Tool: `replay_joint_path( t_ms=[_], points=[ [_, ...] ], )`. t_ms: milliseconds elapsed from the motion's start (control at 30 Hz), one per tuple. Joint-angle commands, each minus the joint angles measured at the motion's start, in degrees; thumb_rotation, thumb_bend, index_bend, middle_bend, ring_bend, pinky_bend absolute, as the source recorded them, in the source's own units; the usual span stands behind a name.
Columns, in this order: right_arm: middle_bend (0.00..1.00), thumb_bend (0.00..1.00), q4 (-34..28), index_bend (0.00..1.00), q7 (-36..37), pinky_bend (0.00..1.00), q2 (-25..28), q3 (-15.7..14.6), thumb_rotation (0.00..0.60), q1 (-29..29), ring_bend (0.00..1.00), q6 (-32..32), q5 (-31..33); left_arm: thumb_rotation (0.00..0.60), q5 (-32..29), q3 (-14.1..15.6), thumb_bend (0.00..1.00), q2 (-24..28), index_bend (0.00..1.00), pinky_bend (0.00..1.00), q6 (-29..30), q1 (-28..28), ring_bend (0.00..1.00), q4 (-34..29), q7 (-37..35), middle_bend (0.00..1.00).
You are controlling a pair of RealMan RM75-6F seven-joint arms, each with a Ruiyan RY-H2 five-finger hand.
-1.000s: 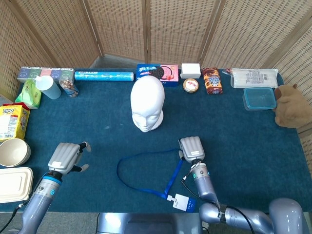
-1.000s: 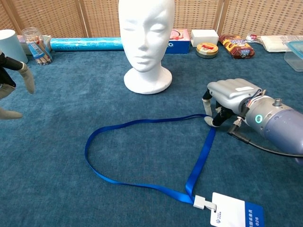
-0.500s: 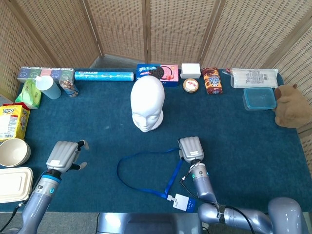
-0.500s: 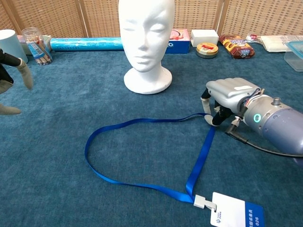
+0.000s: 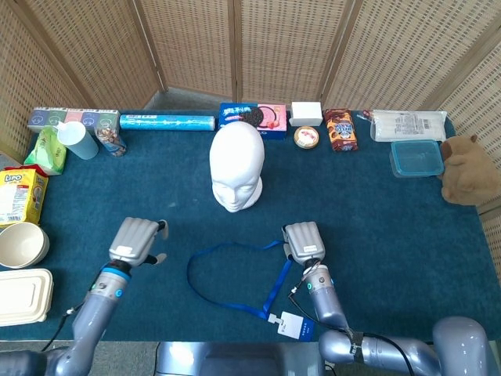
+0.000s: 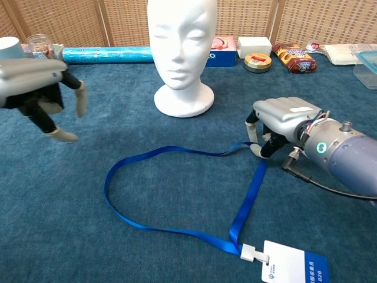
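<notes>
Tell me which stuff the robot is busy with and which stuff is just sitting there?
Busy with:
- blue ribbon lanyard, pinched by the right hand
- white plastic name badge on its end
- left hand, open, nearby

Just sitting there:
- white foam mannequin head
- blue foil roll
- brown plush bear
- yellow snack box
- blue-lidded plastic tub

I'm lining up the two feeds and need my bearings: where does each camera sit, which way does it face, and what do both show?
Head view: high above the table's near edge, looking steeply down; both forearms enter from below, left hand open, right hand at the lanyard.
Chest view: low at the near edge, facing across the table toward the foam head; left hand at left, right hand gripping the strap.
Shared: both hands, lanyard, badge, foam head, back-row packages.
</notes>
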Motion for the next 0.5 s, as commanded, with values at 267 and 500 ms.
replay_joint_path(
  t_ms=[267,500],
  points=[
    [1.00,0.50,-1.39,0.58,0.49,1.00,0.94,-0.57,0.565,-0.02,1.00,-0.16,0.02,0.574,-10.70,-3.12,0.27,-10.96,0.56,1.00,2.72,-7.05,1.00,5.01,8.84,1.00],
    [1.00,0.50,-1.95,0.58,0.97,1.00,1.55,-0.73,0.569,-0.02,1.00,-0.27,0.25,0.576,-14.82,-4.01,0.27,-17.23,0.58,1.00,4.60,-9.60,1.00,9.42,10.91,1.00]
  ],
)
